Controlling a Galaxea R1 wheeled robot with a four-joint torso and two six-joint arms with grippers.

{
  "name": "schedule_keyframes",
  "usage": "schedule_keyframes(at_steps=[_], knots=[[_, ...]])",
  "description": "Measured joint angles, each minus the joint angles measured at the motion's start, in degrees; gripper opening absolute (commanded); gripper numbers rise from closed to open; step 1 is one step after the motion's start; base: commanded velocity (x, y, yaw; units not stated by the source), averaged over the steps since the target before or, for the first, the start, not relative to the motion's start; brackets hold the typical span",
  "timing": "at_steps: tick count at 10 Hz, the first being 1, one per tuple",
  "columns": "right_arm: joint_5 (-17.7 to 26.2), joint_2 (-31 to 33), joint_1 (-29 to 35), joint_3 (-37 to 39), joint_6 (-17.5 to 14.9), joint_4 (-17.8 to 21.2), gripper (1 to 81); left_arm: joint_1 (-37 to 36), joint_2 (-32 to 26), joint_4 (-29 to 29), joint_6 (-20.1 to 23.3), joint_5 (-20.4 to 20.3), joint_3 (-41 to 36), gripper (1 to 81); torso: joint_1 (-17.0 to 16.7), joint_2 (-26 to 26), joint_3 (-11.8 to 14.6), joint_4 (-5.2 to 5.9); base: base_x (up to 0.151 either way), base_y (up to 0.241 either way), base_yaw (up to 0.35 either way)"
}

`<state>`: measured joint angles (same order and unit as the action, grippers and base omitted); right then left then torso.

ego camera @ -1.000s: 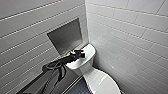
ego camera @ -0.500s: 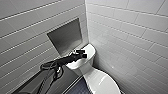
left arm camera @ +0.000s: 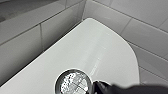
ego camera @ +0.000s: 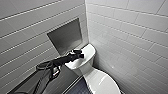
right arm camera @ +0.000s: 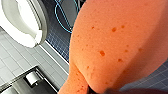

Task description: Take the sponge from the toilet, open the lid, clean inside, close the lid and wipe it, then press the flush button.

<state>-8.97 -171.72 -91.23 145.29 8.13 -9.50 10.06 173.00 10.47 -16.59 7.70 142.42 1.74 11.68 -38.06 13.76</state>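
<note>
Sponge: the orange-red sponge point(right arm camera: 112, 45) hangs close in front of the right wrist camera, its pitted surface towards it, off the toilet and above the dark tiled floor point(right arm camera: 58, 43).
Right gripper: the right gripper point(right arm camera: 100, 91) shows as a dark edge at the sponge's lower end and is clamped on the sponge.
Left gripper: the left gripper point(ego camera: 78, 54) reaches in on its dark arm and hangs over the cistern top point(left arm camera: 100, 47). In the left wrist view a dark part of it lies just beside the flush button point(left arm camera: 73, 82); contact cannot be made out, but the gripper is shut.
Flush button: round, shiny metal, set into the middle of the white cistern top.
Toilet: the white toilet point(ego camera: 83, 63) stands in the corner of the pale tiled walls point(ego camera: 130, 30), its cistern against the wall below a grey recess point(ego camera: 66, 36).
Lid: the lid point(ego camera: 102, 83) lies down over the bowl, glossy and white.
Floor: a thin blue cable point(right arm camera: 61, 15) loops across the dark tiles.
</note>
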Motion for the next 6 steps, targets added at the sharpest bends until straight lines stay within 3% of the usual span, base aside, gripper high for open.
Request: schedule_keyframes(at_steps=[3, 6], knots=[[0.0, 0.0, 0.0, 0.0, 0.0, 0.0, 1.0, 0.0, -1.3, -0.1, -0.1, -0.1, -5.5, 1.0, 0.0, 0.0, 0.0, 0.0, 0.0, 0.0, 0.0], [0.0, 0.0, 0.0, 0.0, 0.0, 0.0, 1.0, 1.2, -1.6, -0.1, -0.2, -0.4, -2.2, 1.0, 0.0, 0.0, 0.0, 0.0, 0.0, 0.0, 0.0]])
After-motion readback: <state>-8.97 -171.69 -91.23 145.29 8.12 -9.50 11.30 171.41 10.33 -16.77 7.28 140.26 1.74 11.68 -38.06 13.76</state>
